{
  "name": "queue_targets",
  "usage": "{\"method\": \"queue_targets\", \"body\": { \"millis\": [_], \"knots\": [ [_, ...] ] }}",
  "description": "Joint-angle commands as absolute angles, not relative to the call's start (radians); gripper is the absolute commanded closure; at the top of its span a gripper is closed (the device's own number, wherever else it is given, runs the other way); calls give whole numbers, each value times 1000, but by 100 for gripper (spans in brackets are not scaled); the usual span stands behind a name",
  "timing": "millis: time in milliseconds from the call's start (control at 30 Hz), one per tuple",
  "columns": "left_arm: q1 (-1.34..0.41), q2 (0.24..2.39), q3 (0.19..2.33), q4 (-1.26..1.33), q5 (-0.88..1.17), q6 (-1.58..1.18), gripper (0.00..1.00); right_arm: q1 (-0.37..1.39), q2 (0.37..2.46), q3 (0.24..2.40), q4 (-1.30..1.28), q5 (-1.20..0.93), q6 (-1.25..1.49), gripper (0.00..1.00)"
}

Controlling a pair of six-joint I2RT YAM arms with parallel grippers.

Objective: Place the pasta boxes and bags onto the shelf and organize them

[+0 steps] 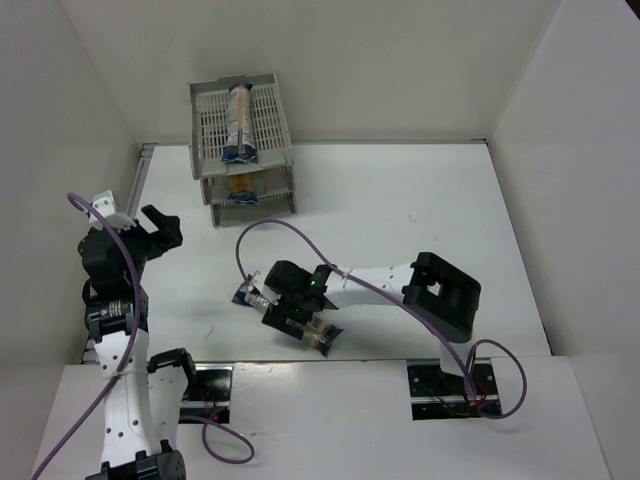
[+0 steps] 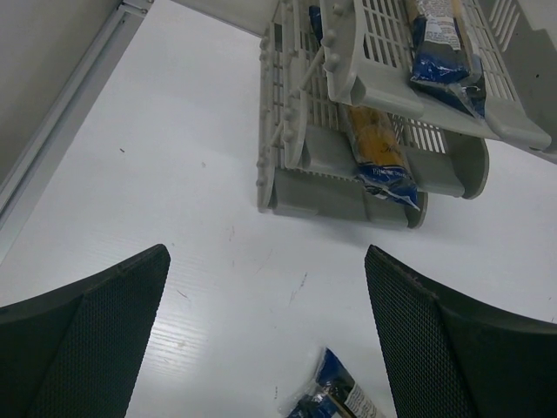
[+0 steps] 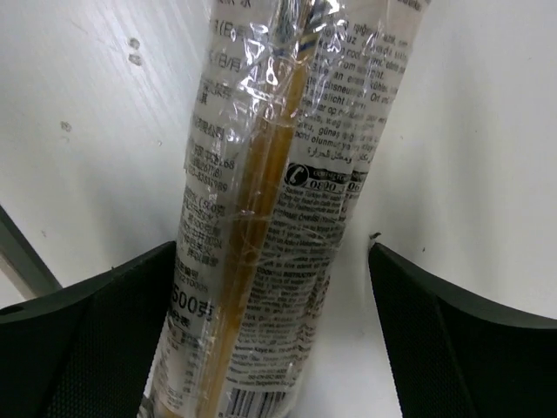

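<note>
The light grey shelf point(image 1: 205, 150) stands at the back left of the table. One spaghetti pack point(image 1: 240, 118) lies in its top tier and a second pack point(image 1: 240, 188) in the tier below. Both also show in the left wrist view, the upper pack point(image 2: 439, 39) and the lower pack point(image 2: 379, 157), in the shelf point(image 2: 296, 187). The third pack point(image 1: 325, 337) lies on the table near the front. My right gripper point(image 1: 290, 305) is open and straddles it. In the right wrist view the pack point(image 3: 287, 131) lies between the fingers point(image 3: 461, 340), with a gap on its right. My left gripper point(image 1: 157, 228) is open and empty.
White walls close in the table at the back and on both sides. A metal rail point(image 1: 140, 175) runs along the left edge. The third pack's blue end point(image 2: 335, 401) shows at the bottom of the left wrist view. A purple cable point(image 1: 290, 230) loops over the right arm.
</note>
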State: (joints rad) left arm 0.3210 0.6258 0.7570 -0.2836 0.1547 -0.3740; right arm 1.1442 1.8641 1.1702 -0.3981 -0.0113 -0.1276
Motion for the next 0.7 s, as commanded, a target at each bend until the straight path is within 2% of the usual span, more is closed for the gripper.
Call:
{"method": "queue_targets", "body": {
  "millis": [0, 67, 100, 167, 200, 233, 300, 467, 567, 667],
  "knots": [
    [313, 630, 762, -227, 167, -399, 0, 1143, 1904, 1166, -357, 32, -94, 8],
    [313, 640, 762, -216, 158, -399, 0, 1143, 1922, 1155, -357, 41, -94, 22],
    [313, 640, 762, -216, 158, -399, 0, 1143, 1922, 1155, -357, 51, -94, 46],
    [313, 640, 762, -216, 149, -390, 0, 1143, 1933, 1155, -368, -3, -94, 71],
    [313, 640, 762, -216, 149, -390, 0, 1143, 1933, 1155, -368, -36, -103, 91],
    [313, 640, 762, -216, 140, -390, 0, 1143, 1933, 1173, -380, -72, -103, 100],
    [313, 640, 762, -216, 140, -390, 0, 1143, 1933, 1218, -390, -153, -138, 100],
    [313, 658, 795, -193, 130, -361, 0, 1109, 1933, 1447, -399, -176, -195, 100],
    [322, 658, 818, -173, 121, -351, 0, 1033, 1933, 1570, -445, -319, -178, 100],
    [331, 658, 837, -164, 121, -351, 0, 977, 1918, 1571, -445, -390, -111, 100]
  ]
}}
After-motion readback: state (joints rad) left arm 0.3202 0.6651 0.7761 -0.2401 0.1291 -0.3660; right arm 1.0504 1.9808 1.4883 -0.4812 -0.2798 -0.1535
